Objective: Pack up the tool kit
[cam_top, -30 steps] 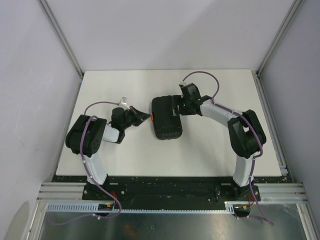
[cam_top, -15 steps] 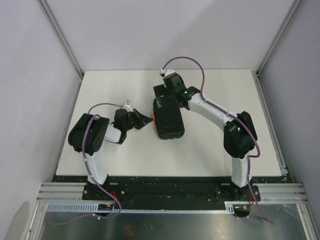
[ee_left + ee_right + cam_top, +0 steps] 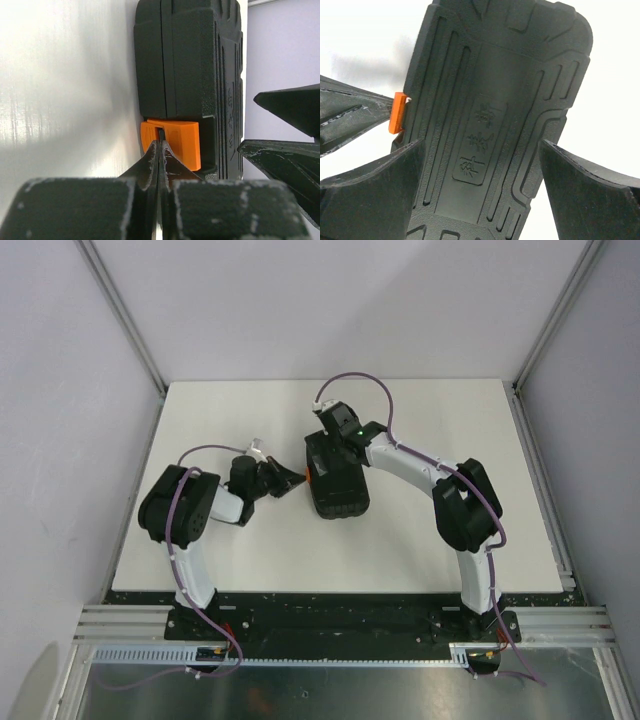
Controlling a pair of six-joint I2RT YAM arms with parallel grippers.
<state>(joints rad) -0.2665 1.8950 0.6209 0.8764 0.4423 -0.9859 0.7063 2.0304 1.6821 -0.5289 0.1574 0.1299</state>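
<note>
We've got the case (image 3: 338, 490) lying shut in the middle of the table (image 3: 250, 550), orange latch (image 3: 175, 142) on its left side, and it hasn't budged from a second ago. What's changed is mostly the right arm. A second back its gripper sat off the case's far right corner, and now the right gripper (image 3: 480, 165) has swung left and hangs over the far end of the case, looking down on the ribbed top. Its jaws are spread wide, and in its wrist view the case fills the gap between the two fingers; we can't tell if they touch it. The left gripper (image 3: 159, 146) has barely moved, maybe nudged a touch closer to the case. Its jaws are pressed together with nothing between them, and the closed tips sit right on the latch. The right wrist view shows that tip meeting the latch's edge too.
</note>
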